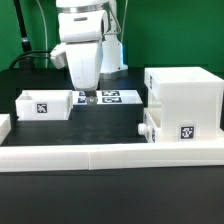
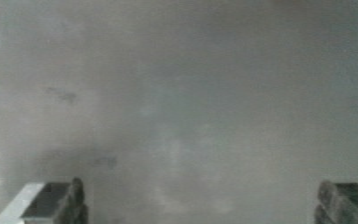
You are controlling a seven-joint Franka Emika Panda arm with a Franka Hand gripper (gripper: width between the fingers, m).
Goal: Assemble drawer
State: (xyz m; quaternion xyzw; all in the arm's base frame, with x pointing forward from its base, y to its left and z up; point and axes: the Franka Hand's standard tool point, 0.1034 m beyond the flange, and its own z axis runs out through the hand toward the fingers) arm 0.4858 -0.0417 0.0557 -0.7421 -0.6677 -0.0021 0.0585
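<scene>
The tall white drawer housing (image 1: 183, 90) stands at the exterior view's right. A small white tray (image 1: 168, 127) with a tag and a knob sits low in its left side. The other tray (image 1: 43, 104), also tagged, stands on the black table at the exterior view's left. My gripper (image 1: 87, 99) hangs low over the table just right of that tray, apart from it. In the wrist view my gripper (image 2: 206, 203) is open and empty. Its two fingertips (image 2: 60, 200) stand far apart over a blurred grey surface, and no part lies between them.
The marker board (image 1: 115, 97) lies flat behind the gripper. A long low white border wall (image 1: 110, 154) runs along the table's front edge. A green backdrop and cables are at the back.
</scene>
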